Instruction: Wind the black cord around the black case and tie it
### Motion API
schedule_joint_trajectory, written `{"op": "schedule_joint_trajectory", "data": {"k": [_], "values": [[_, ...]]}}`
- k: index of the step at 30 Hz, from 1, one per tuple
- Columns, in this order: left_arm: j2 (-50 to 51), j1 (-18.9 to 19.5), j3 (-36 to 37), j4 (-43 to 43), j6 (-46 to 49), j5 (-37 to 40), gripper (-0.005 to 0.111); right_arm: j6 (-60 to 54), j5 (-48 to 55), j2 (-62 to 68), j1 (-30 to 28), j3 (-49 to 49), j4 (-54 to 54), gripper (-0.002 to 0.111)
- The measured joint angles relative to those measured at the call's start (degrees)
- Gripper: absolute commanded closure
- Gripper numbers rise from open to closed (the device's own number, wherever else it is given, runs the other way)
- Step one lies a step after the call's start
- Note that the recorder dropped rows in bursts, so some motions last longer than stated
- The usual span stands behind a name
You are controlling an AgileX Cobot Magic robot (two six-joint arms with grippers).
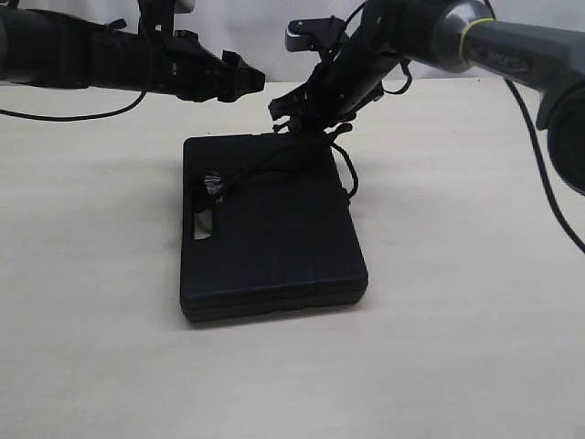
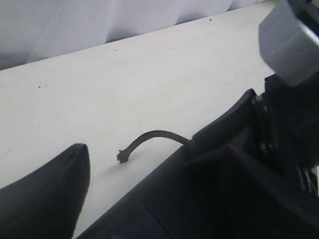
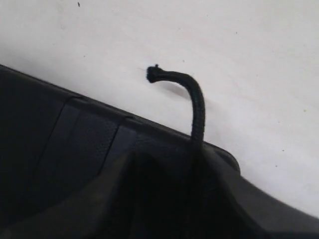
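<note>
1. Black case (image 1: 274,238) lies flat on the pale desk (image 1: 457,320).
2. Black cord (image 1: 265,169) runs from a frayed knot (image 1: 214,184) near the handle slot (image 1: 201,229) across the lid to the far right corner, then loops down the right side.
3. Right gripper (image 1: 294,119) sits at that corner by the cord; whether it grasps it cannot be told.
4. Left gripper (image 1: 247,75) hovers spread and empty above the far left edge.

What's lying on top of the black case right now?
The black cord lies across the lid of the black case, from a frayed knot beside the handle cutout to the far edge, where the right gripper covers it. Whether it passes beneath the case is hidden.
</note>
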Motion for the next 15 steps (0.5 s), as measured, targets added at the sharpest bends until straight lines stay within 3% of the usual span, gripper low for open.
{"op": "schedule_joint_trajectory", "data": {"k": [4,15], "values": [[0.0,0.0,0.0,0.0,0.0,0.0,0.040,0.0,-1.7,0.9,0.0,0.0,-0.3,0.104],[0.0,0.0,0.0,0.0,0.0,0.0,0.040,-0.5,-1.6,0.8,0.0,-0.1,-0.3,0.104]]}}
